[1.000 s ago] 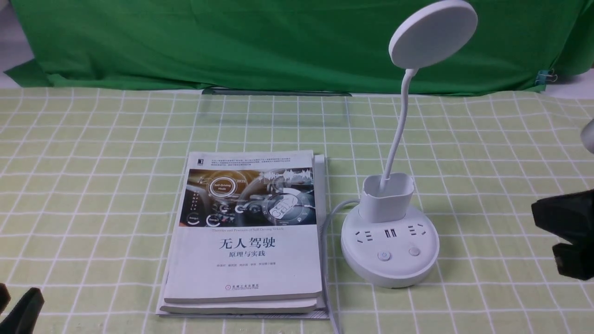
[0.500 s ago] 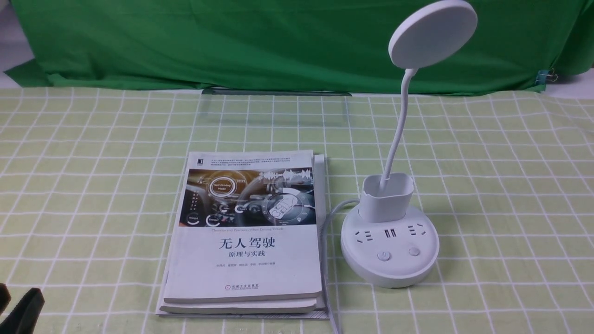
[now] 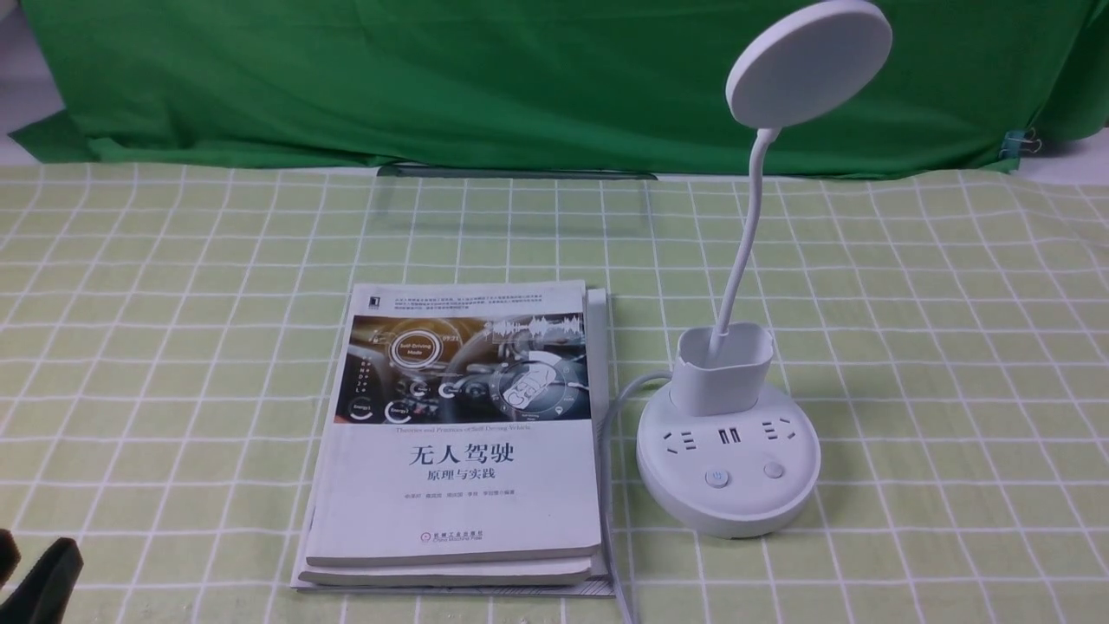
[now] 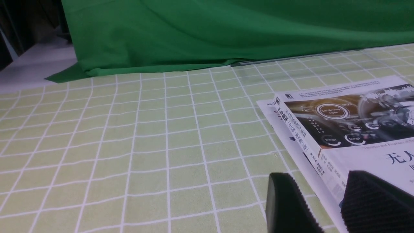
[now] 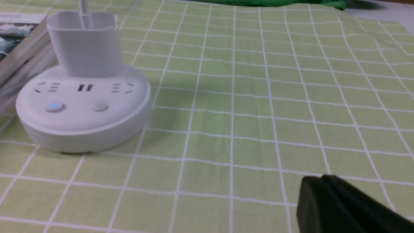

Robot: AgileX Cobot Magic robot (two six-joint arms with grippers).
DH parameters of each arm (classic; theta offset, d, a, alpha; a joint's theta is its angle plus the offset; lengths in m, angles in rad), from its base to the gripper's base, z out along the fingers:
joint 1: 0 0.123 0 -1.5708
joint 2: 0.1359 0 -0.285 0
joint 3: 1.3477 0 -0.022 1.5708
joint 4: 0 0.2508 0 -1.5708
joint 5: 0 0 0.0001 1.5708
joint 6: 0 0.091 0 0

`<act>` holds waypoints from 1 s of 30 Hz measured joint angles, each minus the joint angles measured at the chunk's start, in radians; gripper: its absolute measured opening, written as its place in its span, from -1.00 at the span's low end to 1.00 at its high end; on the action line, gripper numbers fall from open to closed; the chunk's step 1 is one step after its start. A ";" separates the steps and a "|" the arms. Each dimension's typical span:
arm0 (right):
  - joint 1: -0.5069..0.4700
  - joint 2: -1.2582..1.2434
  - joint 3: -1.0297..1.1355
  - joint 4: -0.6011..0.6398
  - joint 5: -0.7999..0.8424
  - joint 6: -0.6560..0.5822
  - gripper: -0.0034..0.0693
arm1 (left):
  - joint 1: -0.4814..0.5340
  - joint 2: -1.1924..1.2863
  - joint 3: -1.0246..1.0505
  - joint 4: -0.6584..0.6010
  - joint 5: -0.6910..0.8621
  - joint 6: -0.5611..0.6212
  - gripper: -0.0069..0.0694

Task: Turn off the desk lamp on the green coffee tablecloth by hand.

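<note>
Now, left to right across the table:

Left gripper (image 4: 326,207): mine, well above the table at the near left corner, only a dark tip (image 3: 39,581) showing in the front view. From the wrist I see two ribbed black fingers (image 4: 286,204) spread apart with cloth between them, holding nothing; they sit just beside the books' near left corner.

Green coffee tablecloth (image 3: 173,347): pale yellow-green with white grid lines, covering the whole tabletop in front of me.

Backdrop cloth (image 3: 433,78): plain dark green, draped along the far edge.

Books (image 3: 459,442): a small stack lying flat near the middle, the top cover white with a dashboard photo and Chinese title.

Cord (image 3: 611,416): grey, running between the books and the lamp base.

Desk lamp (image 3: 728,459): right of the books, its round base on the cloth, cup-shaped holder behind the sockets, thin neck rising to the disc head (image 3: 808,62). The left button (image 5: 54,106) shows a faint blue glow.

Right gripper (image 5: 326,202): out of the front view; the wrist view shows its dark tips pressed together, empty, well apart from the lamp base (image 5: 84,110).
</note>
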 joint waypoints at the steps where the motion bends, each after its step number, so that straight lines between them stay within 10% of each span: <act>1: 0.000 0.000 0.001 0.000 0.000 0.000 -0.79 | 0.000 0.000 0.000 0.000 0.000 0.000 -0.18; 30: 0.000 0.000 0.001 0.003 0.000 0.001 -0.63 | 0.000 0.000 0.000 0.000 0.000 0.000 -0.18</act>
